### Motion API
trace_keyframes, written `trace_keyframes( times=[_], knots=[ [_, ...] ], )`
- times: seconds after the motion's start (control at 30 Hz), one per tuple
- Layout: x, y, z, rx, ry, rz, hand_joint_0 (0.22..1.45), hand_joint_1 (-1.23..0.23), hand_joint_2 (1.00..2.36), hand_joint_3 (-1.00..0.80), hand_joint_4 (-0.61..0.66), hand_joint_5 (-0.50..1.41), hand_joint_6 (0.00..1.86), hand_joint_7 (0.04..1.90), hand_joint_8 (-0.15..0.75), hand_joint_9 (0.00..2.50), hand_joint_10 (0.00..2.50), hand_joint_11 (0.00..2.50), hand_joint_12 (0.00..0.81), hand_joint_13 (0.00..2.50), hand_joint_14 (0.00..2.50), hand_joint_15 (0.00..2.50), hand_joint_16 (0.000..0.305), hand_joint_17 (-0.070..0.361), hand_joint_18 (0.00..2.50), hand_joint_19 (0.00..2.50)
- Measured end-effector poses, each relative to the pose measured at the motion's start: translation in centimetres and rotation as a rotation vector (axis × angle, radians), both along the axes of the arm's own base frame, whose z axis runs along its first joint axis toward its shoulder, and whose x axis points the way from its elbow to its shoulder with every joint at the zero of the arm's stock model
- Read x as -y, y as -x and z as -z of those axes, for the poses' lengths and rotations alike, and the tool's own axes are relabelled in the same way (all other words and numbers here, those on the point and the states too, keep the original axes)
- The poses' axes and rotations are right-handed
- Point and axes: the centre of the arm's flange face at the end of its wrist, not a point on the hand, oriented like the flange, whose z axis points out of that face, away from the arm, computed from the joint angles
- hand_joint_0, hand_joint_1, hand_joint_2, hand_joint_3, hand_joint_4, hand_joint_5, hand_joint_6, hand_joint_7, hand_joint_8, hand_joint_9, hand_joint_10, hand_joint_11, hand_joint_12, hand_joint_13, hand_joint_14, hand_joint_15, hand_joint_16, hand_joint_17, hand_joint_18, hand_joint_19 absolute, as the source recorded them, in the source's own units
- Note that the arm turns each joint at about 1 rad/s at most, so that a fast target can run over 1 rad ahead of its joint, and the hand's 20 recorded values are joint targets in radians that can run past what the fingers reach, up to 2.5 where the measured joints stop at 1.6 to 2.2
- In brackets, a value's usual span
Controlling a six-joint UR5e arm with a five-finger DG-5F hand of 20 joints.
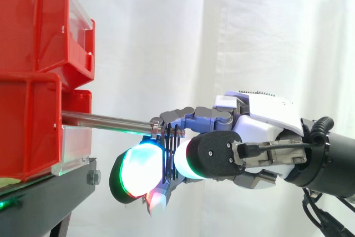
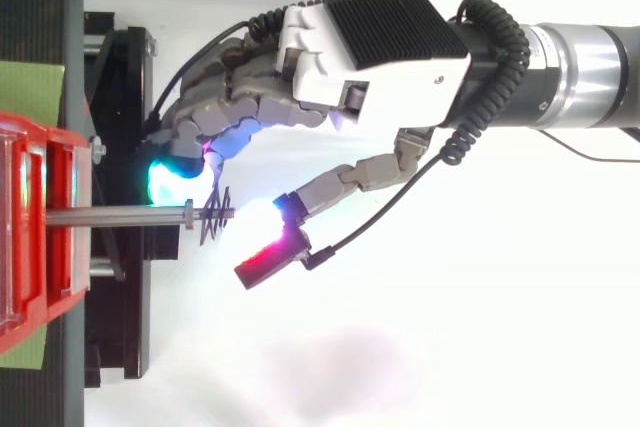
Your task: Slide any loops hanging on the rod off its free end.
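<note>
A metal rod (image 1: 105, 119) sticks out of the lower red bin (image 1: 28, 131) toward the right. Several thin black loops (image 1: 169, 156) hang bunched at the rod's free end, also seen from above as loops (image 2: 215, 217) on the rod (image 2: 110, 215). My hand (image 1: 260, 120) comes in from the right, its fingers curled about the rod's tip. In the side view the loops sit between a green-white pad (image 1: 138, 170) on the bin side and another pad (image 1: 186, 162) on the arm side. From above, the red-glowing thumb (image 2: 270, 257) stays a little clear of the loops.
Two red bins stand stacked on a black stand (image 1: 44, 192) at the left, the upper bin (image 1: 39, 20) above the rod. A white curtain hangs behind. Open space lies beyond the rod's free end, below and to the right of the hand.
</note>
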Motion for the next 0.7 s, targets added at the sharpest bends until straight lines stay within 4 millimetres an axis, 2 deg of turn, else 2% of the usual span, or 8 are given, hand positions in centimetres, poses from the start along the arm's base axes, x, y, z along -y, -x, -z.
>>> trace_keyframes(
  times=[0.27, 0.7],
  knots=[
    [-0.02, -0.09, 0.21, 0.009, -0.013, -0.004, 0.59, -0.69, 1.03, -0.18, 0.18, -0.18, 0.89, 0.97, 0.287, 0.83, 0.02, 0.46, 0.362, 0.63, 0.02, 0.37, 0.053, 0.119, 0.45, 0.48],
    [-0.33, -0.19, 0.13, 0.019, -0.013, -0.010, 0.60, -0.69, 1.03, -0.06, 0.11, -0.17, 0.91, 1.02, 0.285, 0.85, 0.02, 0.47, 0.359, 0.63, 0.02, 0.38, 0.052, 0.118, 0.45, 0.48]
  ],
)
